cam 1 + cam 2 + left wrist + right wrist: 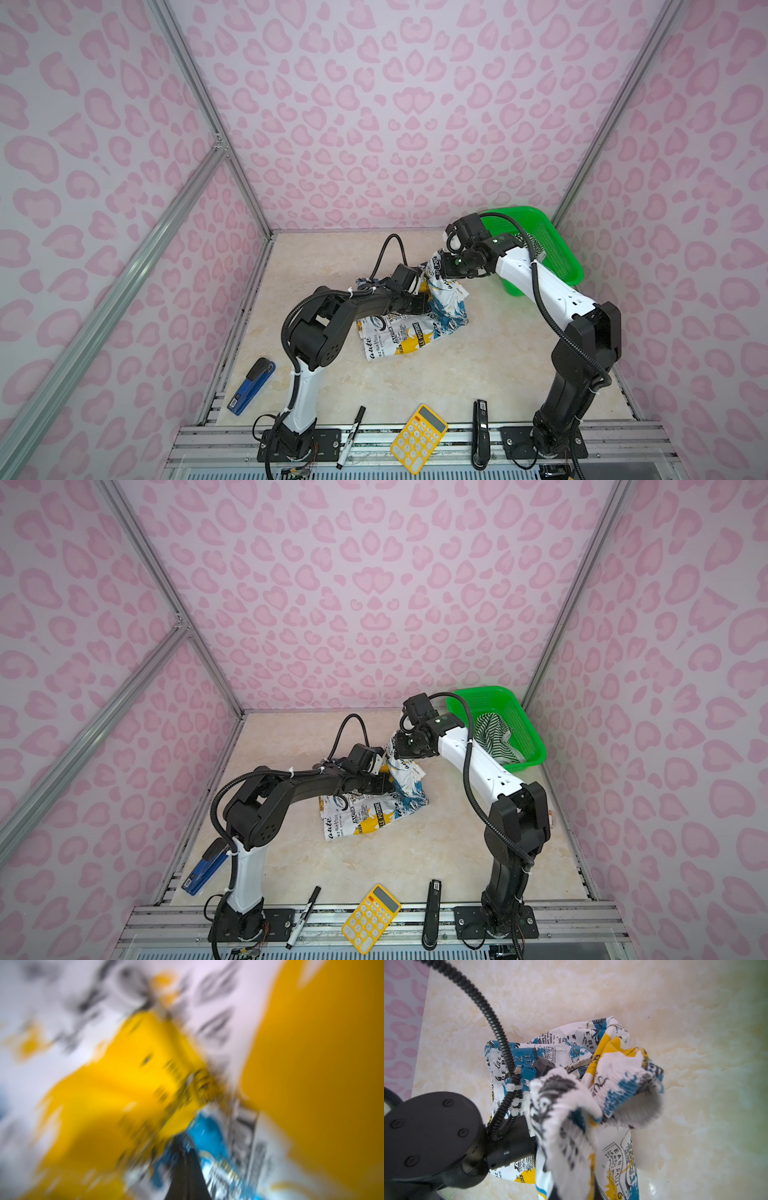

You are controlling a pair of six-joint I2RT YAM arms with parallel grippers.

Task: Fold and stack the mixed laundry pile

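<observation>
Printed garment [399, 332] looks mid-spread, both jaws clamped on it, left gripper [423, 302] low, right gripper [437, 267] holding an edge high; next, pull it flat.

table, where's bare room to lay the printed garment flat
Widest bare patch: marble table between the printed garment, calculator and right arm. A narrower strip runs along the back wall, left of the green basket. Crowded: the front edge, with marker, calculator and black tool.

Blurry printed garment [128, 1088], left wrist view
</observation>
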